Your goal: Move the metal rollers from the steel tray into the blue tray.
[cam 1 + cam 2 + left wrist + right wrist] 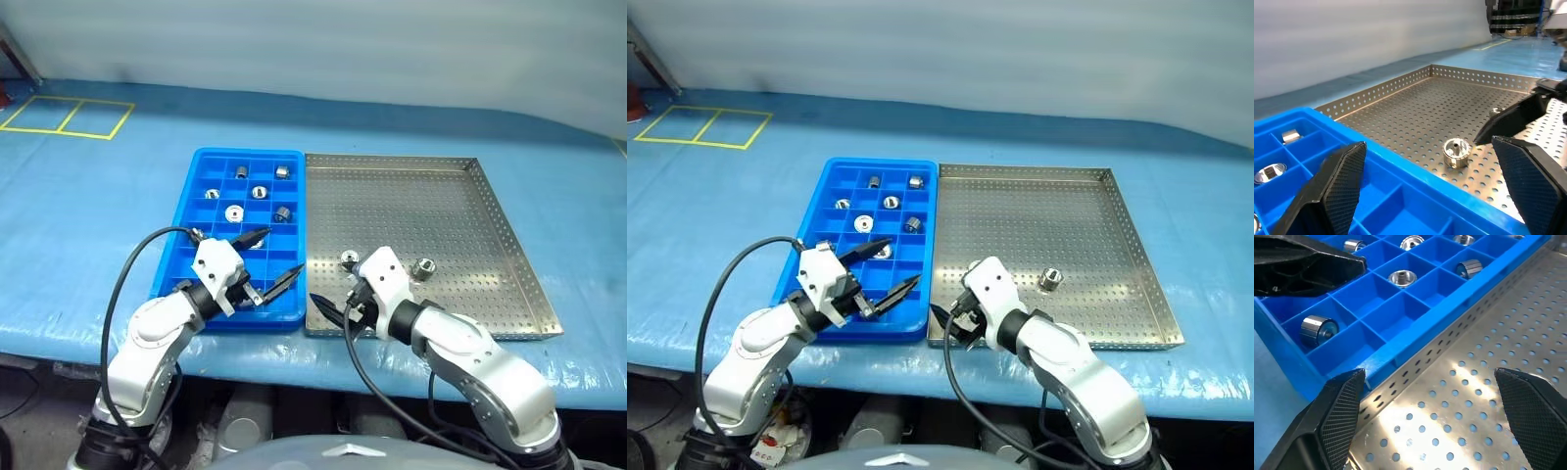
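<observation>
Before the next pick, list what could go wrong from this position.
1. The two rollers left in the steel tray sit on its perforated floor, one upright and one on its side; the near one sits right beside the right claw, so a careless close could knock it away.
2. The left claw hangs open over the blue tray, so it may bump the compartment walls or rollers already placed.
3. Both claws are close together across the trays' shared edge and could collide.

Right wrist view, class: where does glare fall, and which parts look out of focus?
Right wrist view: bright glare on the steel tray floor between the right gripper fingers; the near fingers look soft, while the blue tray compartments and rollers stay sharper.
</observation>
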Motion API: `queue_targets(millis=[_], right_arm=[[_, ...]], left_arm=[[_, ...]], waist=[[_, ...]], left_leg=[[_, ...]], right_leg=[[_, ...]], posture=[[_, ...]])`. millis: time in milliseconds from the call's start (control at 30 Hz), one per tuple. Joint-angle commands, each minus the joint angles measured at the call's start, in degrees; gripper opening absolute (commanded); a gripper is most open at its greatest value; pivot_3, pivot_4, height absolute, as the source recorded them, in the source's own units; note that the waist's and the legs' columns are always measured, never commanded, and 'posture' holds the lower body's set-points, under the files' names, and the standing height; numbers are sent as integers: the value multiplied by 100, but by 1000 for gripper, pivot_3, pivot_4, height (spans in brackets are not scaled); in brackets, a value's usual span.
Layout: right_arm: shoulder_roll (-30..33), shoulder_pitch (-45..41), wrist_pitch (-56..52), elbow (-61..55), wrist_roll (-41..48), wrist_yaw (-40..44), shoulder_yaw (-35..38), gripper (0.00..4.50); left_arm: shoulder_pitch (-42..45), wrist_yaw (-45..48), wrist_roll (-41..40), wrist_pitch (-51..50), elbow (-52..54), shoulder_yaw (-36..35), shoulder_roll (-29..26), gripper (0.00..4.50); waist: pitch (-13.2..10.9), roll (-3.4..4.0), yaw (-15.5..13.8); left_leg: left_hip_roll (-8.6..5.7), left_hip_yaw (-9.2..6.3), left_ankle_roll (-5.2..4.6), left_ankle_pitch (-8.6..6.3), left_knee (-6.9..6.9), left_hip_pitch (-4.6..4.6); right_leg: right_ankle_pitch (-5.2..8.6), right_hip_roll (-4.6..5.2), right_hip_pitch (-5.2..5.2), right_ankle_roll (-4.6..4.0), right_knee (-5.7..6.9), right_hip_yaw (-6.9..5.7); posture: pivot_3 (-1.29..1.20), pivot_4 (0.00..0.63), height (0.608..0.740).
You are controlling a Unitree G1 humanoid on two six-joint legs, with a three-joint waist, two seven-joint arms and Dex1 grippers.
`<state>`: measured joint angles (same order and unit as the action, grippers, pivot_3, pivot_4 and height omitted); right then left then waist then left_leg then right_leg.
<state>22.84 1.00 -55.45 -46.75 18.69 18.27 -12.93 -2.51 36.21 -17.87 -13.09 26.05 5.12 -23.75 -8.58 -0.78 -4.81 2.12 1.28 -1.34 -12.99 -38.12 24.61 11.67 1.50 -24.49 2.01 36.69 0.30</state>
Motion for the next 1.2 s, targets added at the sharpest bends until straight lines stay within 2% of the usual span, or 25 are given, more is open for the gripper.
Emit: queue_targets(millis=[33,300,600,667,800,1000,1200], right_arm=[[43,116,-6,-403,71,-94,393,4475],[85,462,-150,-738,125,-237,989,4475],[-284,255,-114,-496,2,-691,1152,4475],[-319,202,-120,-460,-40,-751,1084,4475],[-463,165,-85,-403,-5,-811,1029,4475],[-646,-332,182,591,-291,-885,603,4475],[-1426,-1032,762,2101,-604,-1188,472,4475]], left_arm=[[236,-79,0,-39,20,-21,40,4500],[747,-128,-6,-354,-21,30,17,4500],[939,-93,-43,-1122,81,333,-5,4500],[1121,8,-345,-1608,55,344,6,4500],[1560,155,-145,-1750,-222,574,-80,4500],[1757,347,-212,-1614,-351,546,-1,4500],[1547,315,-184,-1572,-189,588,42,4500]], waist=[[0,0,43],[0,-2,137],[0,-3,261],[0,-3,261],[-1,-4,265],[-2,-5,380],[-2,-5,391]], left_leg=[[-1,3,0,0,0,0],[-6,9,-1,3,-3,-8],[-5,12,-3,5,-5,-12],[-5,12,-3,6,-4,-12],[-10,9,-4,6,-4,-10],[-18,20,-4,7,-2,-15],[-15,19,-5,8,3,-17]], right_leg=[[0,-1,-3,-1,4,4],[0,-6,-2,0,13,19],[-1,-9,-2,2,19,26],[-1,-9,-2,2,19,28],[-1,-10,-2,2,19,28],[-3,-13,-3,4,20,40],[-3,-22,-4,4,23,44]], posture=[[137,150,740],[107,150,740],[91,150,740],[87,150,740],[74,150,740],[54,150,740],[84,150,740]])
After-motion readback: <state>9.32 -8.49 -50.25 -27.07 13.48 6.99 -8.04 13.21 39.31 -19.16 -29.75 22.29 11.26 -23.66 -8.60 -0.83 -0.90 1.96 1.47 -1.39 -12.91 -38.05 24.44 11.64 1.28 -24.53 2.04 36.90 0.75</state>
